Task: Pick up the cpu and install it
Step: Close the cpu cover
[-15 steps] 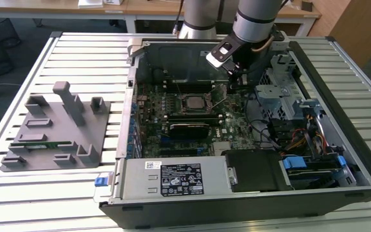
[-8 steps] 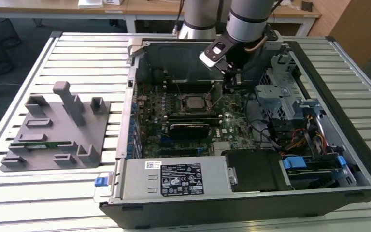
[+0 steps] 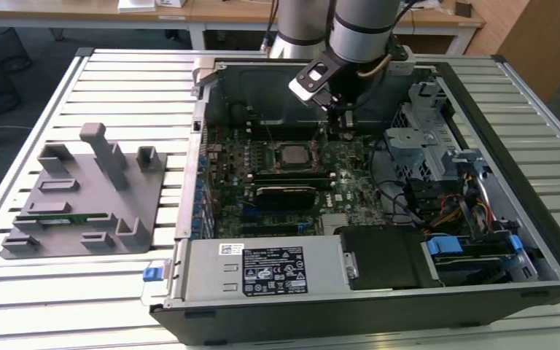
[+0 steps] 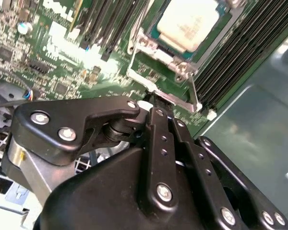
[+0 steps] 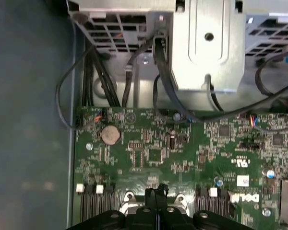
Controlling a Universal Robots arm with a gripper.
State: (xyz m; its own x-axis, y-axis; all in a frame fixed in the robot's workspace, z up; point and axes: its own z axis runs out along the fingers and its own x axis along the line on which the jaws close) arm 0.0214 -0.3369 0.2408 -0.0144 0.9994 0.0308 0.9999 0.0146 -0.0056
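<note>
The gripper (image 4: pixel 152 103) hangs low inside the open computer case (image 3: pixel 538 240), its black fingers (image 5: pixel 157 191) drawn tight against each other in both wrist views, with their tips down at the motherboard (image 5: pixel 153 153). The cpu (image 4: pixel 187 21) lies flat in its socket just ahead of the fingertips, silver top facing up, with the socket's metal frame (image 4: pixel 159 56) around it. The near edge of that frame sits right at the tips, though I cannot tell whether they touch it. Rows of dark memory slots (image 4: pixel 230 57) run along both sides of the socket, close beside the gripper. Beyond the gripper on the side away from the socket, the first wrist view shows a round coin cell (image 5: pixel 111 135) on the board and black cables dropping from a metal drive cage (image 5: pixel 206 43). Well away from the gripper, outside the case on the slatted table (image 3: pixel 114 80), stands a grey fixture (image 3: pixel 76 197) holding a thin green memory stick (image 3: pixel 66 216).
</note>
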